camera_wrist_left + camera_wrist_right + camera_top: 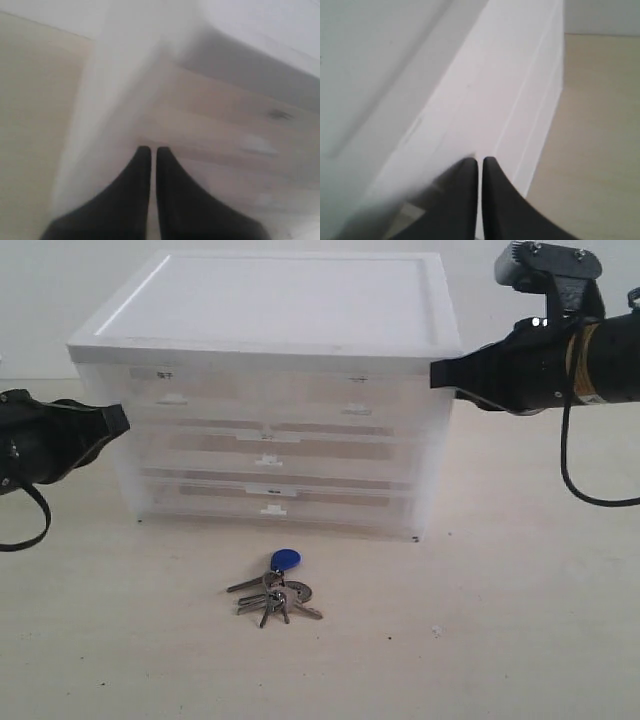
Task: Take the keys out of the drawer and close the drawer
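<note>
cabinet (265, 300): your grippers flank it; an inward swing could shove it | bottom drawer (275, 502): looks flush | left gripper (118, 418): closed, empty, beside cabinet's side | right gripper (440, 373): closed, empty, at its upper corner | keys (275, 592): lying before cabinet, long axis running away from it, blue fob (286, 559) toward it, blades fanning away

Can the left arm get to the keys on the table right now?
Probably yes: the keys lie in the open before the cabinet, nothing over them; the left gripper is shut, though.
</note>
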Robot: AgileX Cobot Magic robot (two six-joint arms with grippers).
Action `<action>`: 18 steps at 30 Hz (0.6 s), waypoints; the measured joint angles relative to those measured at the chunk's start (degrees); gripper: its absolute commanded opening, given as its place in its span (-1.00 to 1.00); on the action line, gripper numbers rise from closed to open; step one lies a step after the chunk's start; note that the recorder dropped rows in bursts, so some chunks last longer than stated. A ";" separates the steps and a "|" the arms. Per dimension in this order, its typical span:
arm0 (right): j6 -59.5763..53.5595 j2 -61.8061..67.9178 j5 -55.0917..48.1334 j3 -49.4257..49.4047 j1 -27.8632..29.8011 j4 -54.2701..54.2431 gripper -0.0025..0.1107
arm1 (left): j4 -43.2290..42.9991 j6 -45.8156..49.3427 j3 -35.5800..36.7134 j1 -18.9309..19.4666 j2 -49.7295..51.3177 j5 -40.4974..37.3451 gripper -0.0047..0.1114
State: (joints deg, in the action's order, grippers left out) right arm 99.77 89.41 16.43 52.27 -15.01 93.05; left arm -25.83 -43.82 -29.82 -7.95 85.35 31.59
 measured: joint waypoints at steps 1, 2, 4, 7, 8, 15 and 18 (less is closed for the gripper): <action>0.73 0.00 1.84 0.13 -0.26 1.05 -0.96 | -0.81 0.00 0.54 -0.31 -0.31 1.37 -0.84; 2.17 -0.39 5.71 0.12 -1.05 3.43 -0.96 | -1.56 0.00 1.38 -0.56 -1.30 3.31 -0.84; 3.45 -1.29 7.35 0.12 -1.55 5.20 -0.96 | -1.56 0.00 2.06 -0.56 -2.49 3.50 -0.84; 5.42 -4.47 5.37 -0.30 -1.55 6.30 -0.96 | -0.92 0.11 3.50 -0.56 -5.37 3.50 -0.84; 5.83 -6.07 3.42 -0.93 -1.55 6.62 -0.96 | -0.46 0.56 3.94 -0.56 -6.48 3.50 -0.84; 6.69 -19.69 -11.05 -6.65 -1.55 6.82 -0.96 | 18.10 14.34 6.20 -0.56 -16.95 2.59 -0.84; 6.69 -23.47 -12.65 -7.72 -1.55 5.66 -0.96 | 24.77 19.54 3.28 -0.56 -17.56 -1.11 -0.84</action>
State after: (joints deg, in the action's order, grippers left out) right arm 106.47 65.93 3.78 44.55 -16.56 98.72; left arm -1.06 -24.28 -26.54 -8.51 67.79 30.48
